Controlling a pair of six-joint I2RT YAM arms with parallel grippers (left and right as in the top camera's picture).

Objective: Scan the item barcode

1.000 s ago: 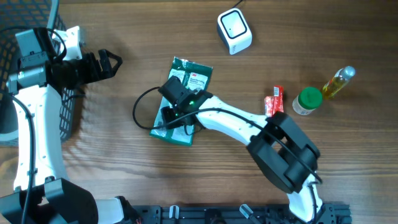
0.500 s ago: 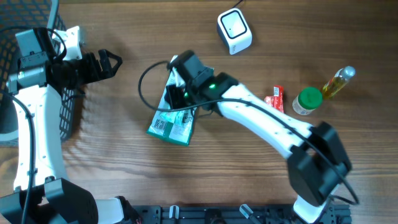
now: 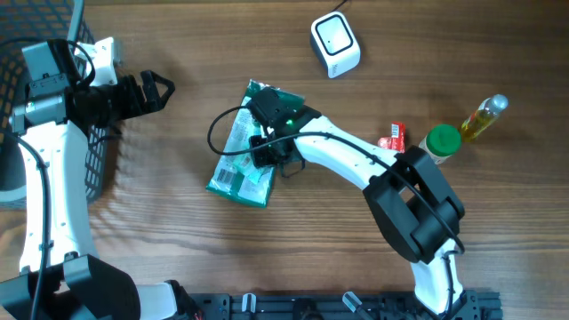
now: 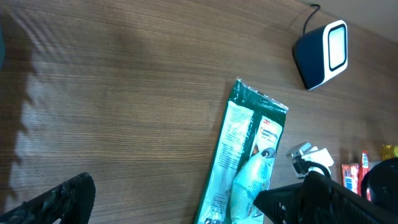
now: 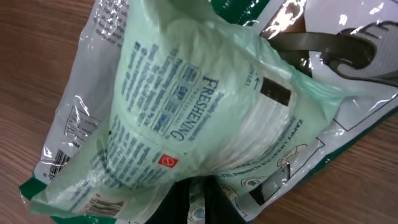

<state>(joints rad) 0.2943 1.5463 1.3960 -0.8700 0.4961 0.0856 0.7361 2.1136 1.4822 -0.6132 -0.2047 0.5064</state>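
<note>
The green packet [image 3: 240,162] lies near the middle of the wooden counter [image 3: 293,253], its length running from about 1 o'clock down to 7 o'clock. The right fingers [image 3: 267,151] are down over its 3 o'clock edge and clamped on the wrapper. Seen from that wrist, the film is bunched and drawn up toward the lens, print side up, with a barcode near one edge. The white scanner [image 3: 335,44] sits well apart from the packet, at 1 o'clock from it. The left fingers [image 3: 160,89] hang spread wide with nothing between them, out at 10 o'clock, just beside the grey-blue basket [image 3: 18,62]. Off at 3 o'clock are a red sachet [image 3: 392,140], a green-lidded jar [image 3: 439,144] and a bottle of yellow liquid [image 3: 484,116].
</note>
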